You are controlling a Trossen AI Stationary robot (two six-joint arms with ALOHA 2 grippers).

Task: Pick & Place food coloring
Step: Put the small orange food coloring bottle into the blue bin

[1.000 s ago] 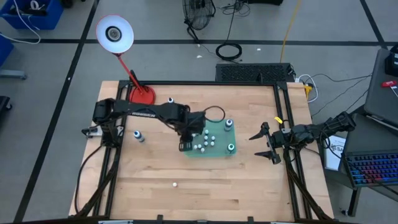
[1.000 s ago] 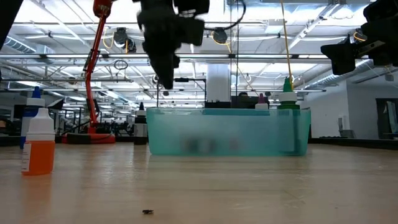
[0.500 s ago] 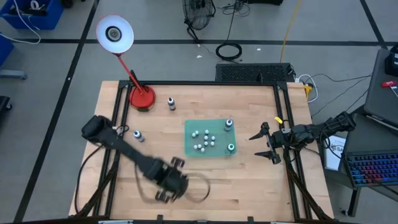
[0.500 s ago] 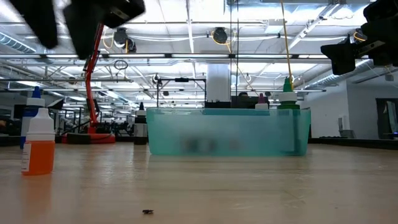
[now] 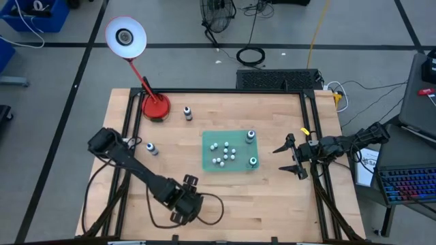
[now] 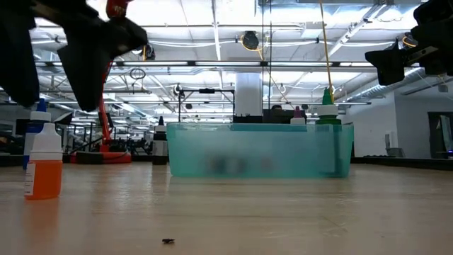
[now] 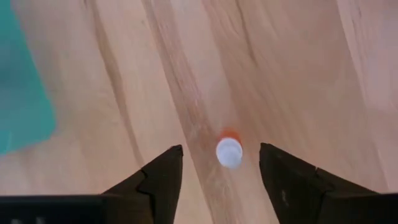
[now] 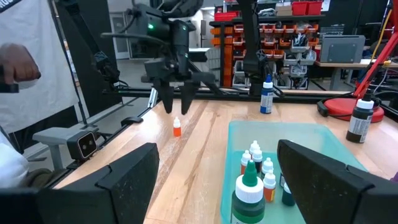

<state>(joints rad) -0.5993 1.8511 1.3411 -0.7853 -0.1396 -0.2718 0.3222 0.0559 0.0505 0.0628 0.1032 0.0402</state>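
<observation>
The left gripper [image 7: 221,171] hangs with its jaws part open and nothing between them, directly above a small orange food-coloring bottle [image 7: 229,151] that stands alone on the wooden table [image 5: 272,197]. In the left wrist view the bottle's white cap sits between the two dark fingers [image 7: 152,180], a little nearer one than the other, with bare wood on every side. In the low view the bottle [image 6: 43,161] stands upright below the gripper, clear of it; the fingers are not yet down around it.

The bottle looks like a light, small plastic dropper: narrow, taller than wide, and easy to tip if one finger reaches it first. The body is probably smooth and slightly squeezable, so a modest squeeze should do. The surest hold seems to be on the orange body just below the cap's shoulder, with the jaws centred so both pads meet it together; gripping the tapered cap alone risks it slipping out.

Off to one side of the left gripper lies the teal tray [image 5: 208,153], which already holds several white-capped bottles [image 5: 223,151] and two larger ones, one with a green top and one with a purple top. Two more dark bottles [image 5: 187,112] stand on the table beyond it, near the red lamp base [image 5: 155,105].

The right gripper [image 5: 286,156] waits at the far edge of the tray, jaws apart and empty.
</observation>
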